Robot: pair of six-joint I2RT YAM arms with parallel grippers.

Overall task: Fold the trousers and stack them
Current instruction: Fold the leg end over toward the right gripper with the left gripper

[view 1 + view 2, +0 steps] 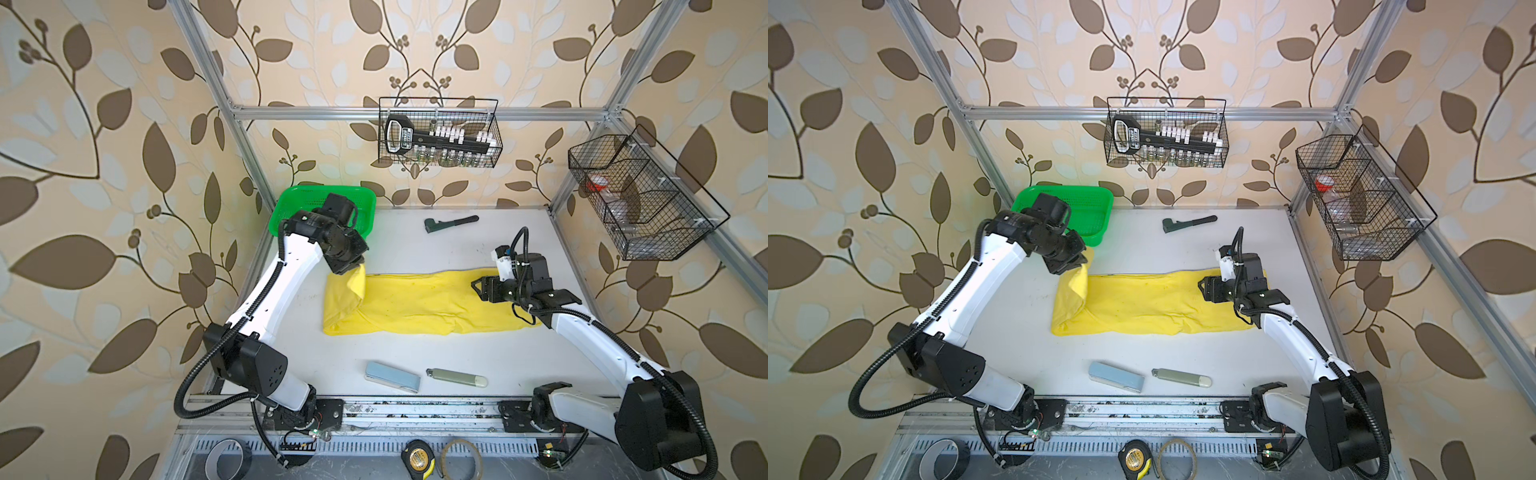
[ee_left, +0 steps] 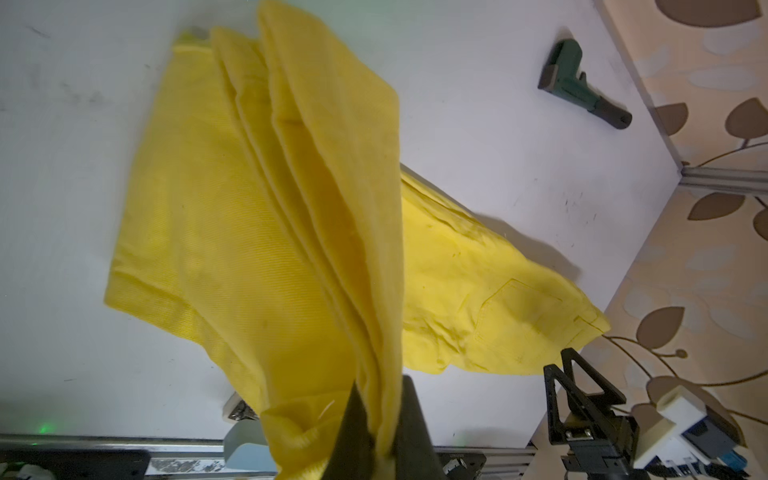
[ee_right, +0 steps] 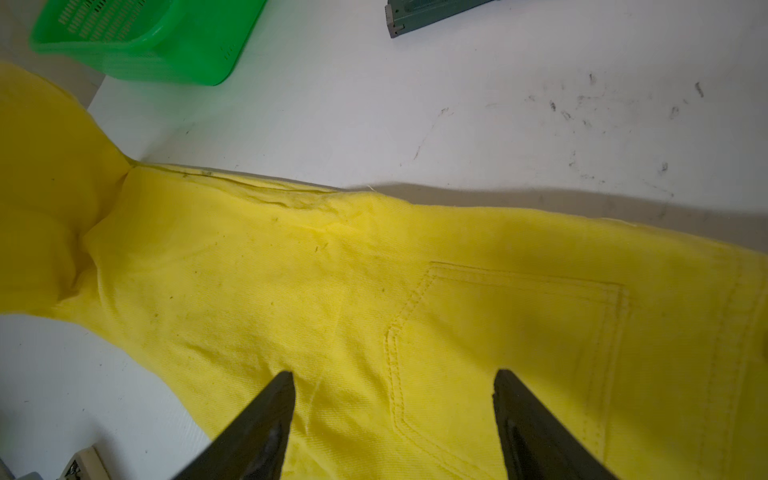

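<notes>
While the left tool (image 2: pixel 382 386) pinches the raised leg end of the trousers (image 1: pixel 415 303), which lie across the middle of the table (image 1: pixel 395 349), and the right tool (image 3: pixel 395 374) hangs spread above the pocket (image 3: pixel 511 332), that unpinned end could drag and skew the fold.

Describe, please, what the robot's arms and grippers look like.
The left arm and right arm have white shells, black joints and black ribbed cable hoses. The left gripper and right gripper each have two black, tapering fingers. A small white block is mounted on the right wrist.
</notes>
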